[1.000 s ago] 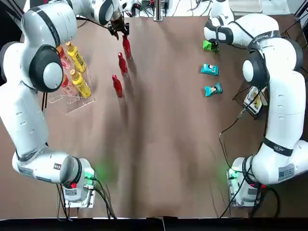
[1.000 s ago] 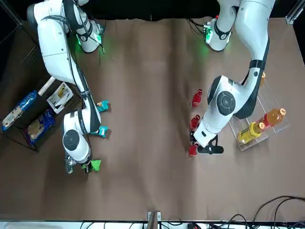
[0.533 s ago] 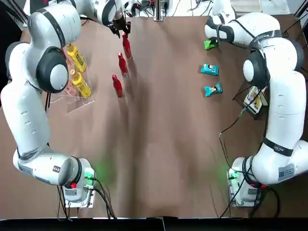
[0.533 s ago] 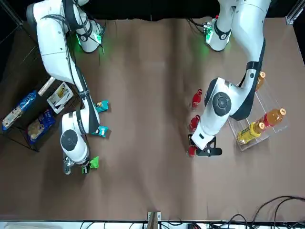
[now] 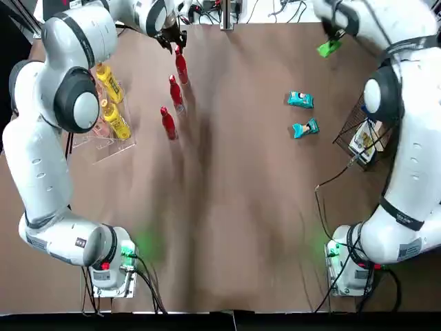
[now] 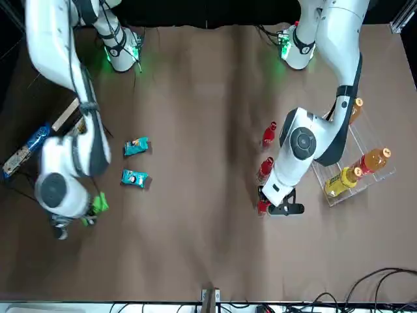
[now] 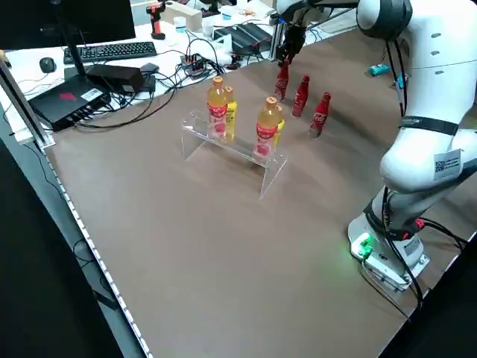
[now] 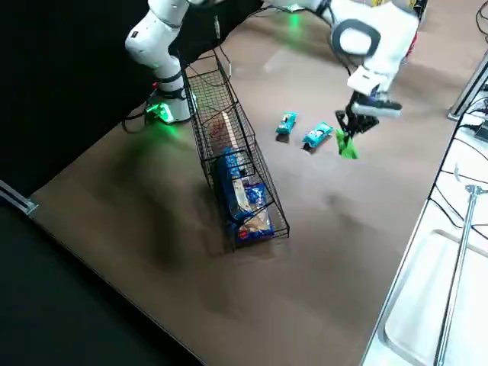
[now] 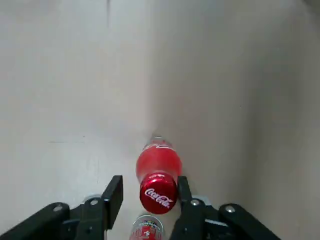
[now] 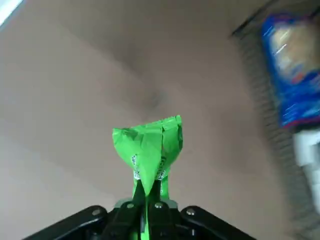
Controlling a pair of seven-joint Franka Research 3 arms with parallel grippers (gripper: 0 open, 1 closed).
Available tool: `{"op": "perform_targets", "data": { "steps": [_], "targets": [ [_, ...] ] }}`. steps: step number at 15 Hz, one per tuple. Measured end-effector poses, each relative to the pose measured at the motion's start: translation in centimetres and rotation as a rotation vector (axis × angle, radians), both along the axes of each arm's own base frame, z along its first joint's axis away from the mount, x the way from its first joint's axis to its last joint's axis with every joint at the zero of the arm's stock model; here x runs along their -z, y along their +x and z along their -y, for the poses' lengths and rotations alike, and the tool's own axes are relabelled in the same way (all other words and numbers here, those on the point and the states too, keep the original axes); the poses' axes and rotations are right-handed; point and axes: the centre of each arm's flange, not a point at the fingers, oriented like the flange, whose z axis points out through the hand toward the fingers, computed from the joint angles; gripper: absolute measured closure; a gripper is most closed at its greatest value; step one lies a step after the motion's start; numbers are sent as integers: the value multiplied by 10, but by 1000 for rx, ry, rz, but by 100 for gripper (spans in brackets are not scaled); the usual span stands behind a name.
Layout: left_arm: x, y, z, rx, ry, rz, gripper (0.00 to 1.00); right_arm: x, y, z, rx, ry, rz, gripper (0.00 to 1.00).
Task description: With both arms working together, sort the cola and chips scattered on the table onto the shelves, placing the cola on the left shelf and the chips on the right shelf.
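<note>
Brown table [image 5: 227, 207] under both arms; my right gripper [image 10: 146, 197] holds the green chips packet [image 10: 148, 150], my left gripper [image 9: 147, 200] sits around a cola.

Landmark = clear left shelf [image 5: 103, 141], which carries yellow and amber bottles [image 5: 116, 118]; three cola bottles stand in a row just beside it on the table; my left jaws are spread a bit wider than the cap of the farthest cola bottle [image 9: 159, 175], one finger [image 9: 112, 197] either side, gaps visible; right jaws pinched tight on the green packet's edge, packet lifted off the table, well across from the shelf; two teal chips packets [image 5: 300, 100] lie flat on the table; black wire right shelf [image 8: 229, 164] beyond them holds blue and white packets [image 8: 244, 202].
</note>
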Motion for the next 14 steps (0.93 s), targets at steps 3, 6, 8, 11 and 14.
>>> {"op": "perform_targets", "data": {
  "steps": [3,6,8,11,14],
  "targets": [
    [0,0,1,-10,-3,2,50,-85,-23,56,-132,-10,-87,96],
    [-1,0,3,-19,-5,3,58,-167,-55,138,-292,-18,-133,96],
    [-1,-2,6,-26,-8,3,57,-200,-69,176,-364,-36,-133,96],
    [-1,-3,9,-38,-10,2,59,-234,-84,212,-379,-81,-131,96],
    [-1,-3,9,-46,-10,3,67,-256,-100,226,-344,-150,-199,96]
  ]
}}
